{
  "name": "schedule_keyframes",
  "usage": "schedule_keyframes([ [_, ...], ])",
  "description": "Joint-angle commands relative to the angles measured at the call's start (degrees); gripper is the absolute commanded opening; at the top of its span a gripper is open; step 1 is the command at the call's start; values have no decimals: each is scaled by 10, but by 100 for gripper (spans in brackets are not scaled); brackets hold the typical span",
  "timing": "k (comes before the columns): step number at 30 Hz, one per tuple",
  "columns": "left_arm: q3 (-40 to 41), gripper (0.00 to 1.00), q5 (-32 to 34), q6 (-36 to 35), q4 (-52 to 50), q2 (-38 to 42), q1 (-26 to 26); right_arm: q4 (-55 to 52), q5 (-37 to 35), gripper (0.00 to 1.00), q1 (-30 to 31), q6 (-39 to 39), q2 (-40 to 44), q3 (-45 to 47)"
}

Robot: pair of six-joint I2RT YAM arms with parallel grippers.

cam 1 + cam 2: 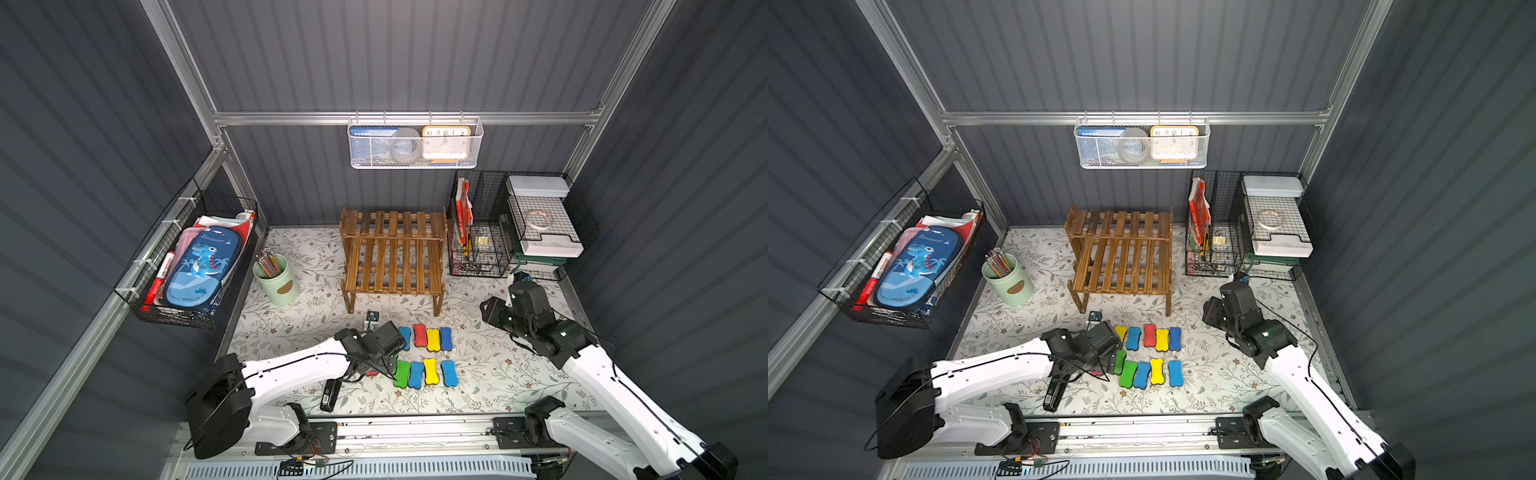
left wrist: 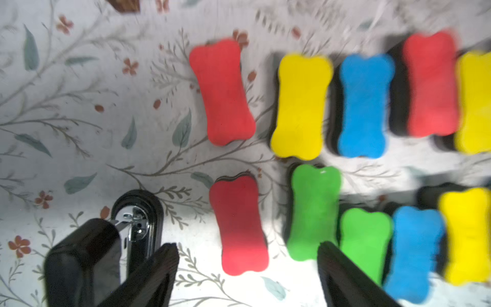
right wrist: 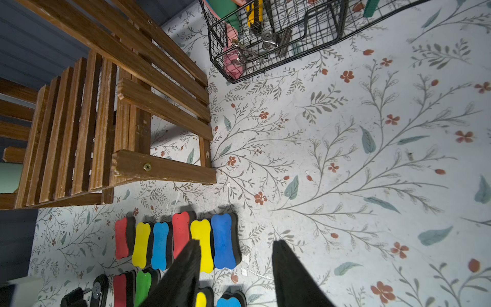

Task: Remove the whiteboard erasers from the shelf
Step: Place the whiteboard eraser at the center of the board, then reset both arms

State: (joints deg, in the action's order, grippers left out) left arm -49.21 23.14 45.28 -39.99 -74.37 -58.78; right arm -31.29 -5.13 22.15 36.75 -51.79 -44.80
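Red eraser point(image 2: 239, 226) just below left gripper point(image 2: 246, 245)

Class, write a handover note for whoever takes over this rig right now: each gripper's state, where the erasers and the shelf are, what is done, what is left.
Left gripper: open, empty, over the red eraser at the end of the near row.
Right gripper: open, empty, above the table.
Erasers: two rows on the table in front of the shelf.
Done: both shelf tiers look bare.
Left: nothing seen to remove; probably just retract both arms.
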Motion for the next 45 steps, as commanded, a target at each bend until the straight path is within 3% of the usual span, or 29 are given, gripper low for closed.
schedule_keyframes([
  [1,-67,99,63,-15,-70,48,5,2,-2,56,-3,4,0,-16],
  [4,-110,99,99,-48,-94,78,36,5,-7,63,-3,4,3,-14],
  [9,-118,99,39,-147,-47,123,183,22,-13,71,-3,6,16,-8],
  [14,-131,99,179,-207,-6,109,223,36,-34,84,-3,20,29,-2],
  [15,-119,99,202,-227,28,112,229,37,-39,84,-3,21,29,-4],
  [16,-100,99,215,-256,77,119,240,36,-42,92,-3,22,30,-5],
  [18,-59,99,215,-311,181,132,266,40,-42,94,-3,22,29,-8],
  [20,-15,99,188,-373,295,134,298,44,-44,94,-3,24,29,-7],
  [23,5,99,124,-420,383,104,357,49,-45,95,-3,25,28,-8],
  [25,1,99,104,-432,409,82,391,49,-48,95,-3,26,28,-8],
  [32,60,100,-77,-460,537,26,503,50,-51,95,-3,22,29,-8],
  [40,134,99,-150,-490,670,-3,527,49,-60,95,-3,16,35,-8],
  [45,183,99,-141,-516,728,-7,535,49,-66,96,-3,13,40,-6],
])
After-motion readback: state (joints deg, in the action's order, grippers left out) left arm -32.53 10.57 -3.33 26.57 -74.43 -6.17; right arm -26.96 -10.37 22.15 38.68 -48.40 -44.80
